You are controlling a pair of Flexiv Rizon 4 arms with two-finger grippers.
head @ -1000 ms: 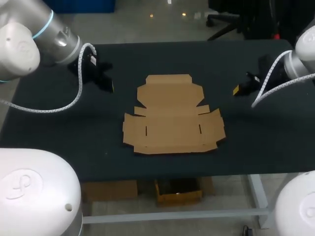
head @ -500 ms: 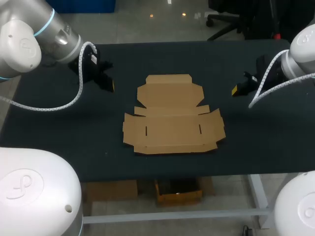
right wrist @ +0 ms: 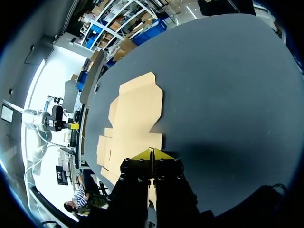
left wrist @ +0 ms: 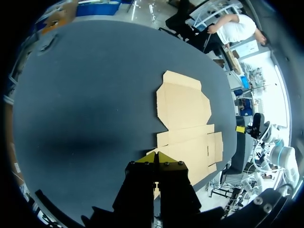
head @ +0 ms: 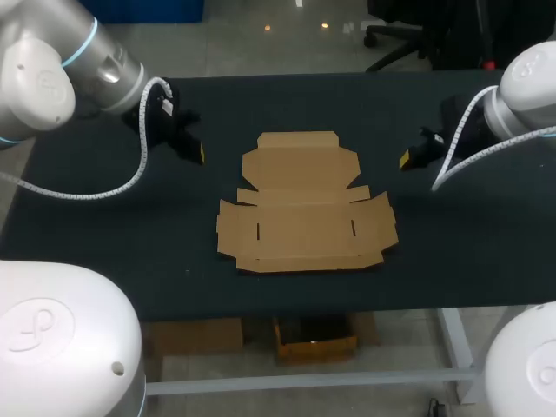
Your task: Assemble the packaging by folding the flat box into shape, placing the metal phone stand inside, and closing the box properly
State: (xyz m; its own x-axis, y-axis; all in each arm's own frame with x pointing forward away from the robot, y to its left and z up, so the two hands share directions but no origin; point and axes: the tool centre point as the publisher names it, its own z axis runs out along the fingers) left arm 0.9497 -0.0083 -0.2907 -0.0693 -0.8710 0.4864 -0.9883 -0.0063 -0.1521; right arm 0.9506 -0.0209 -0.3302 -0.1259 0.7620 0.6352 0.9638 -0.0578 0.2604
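Observation:
A flat, unfolded brown cardboard box lies in the middle of the black table. My left gripper hangs above the table to the left of the box's far flap, shut with nothing in it. My right gripper hangs to the right of that flap, also shut and empty. In the left wrist view the box lies ahead of the closed yellow tips of the left gripper. In the right wrist view the box lies ahead of the right gripper. A small metal object, likely the phone stand, shows at the table's far left corner in both wrist views.
Bare black tabletop surrounds the box on all sides, with wide bands at the left and right. The table's front edge runs just below the box.
Both grippers have moved a little inward toward the box, the right one more than the left. The box has not moved.

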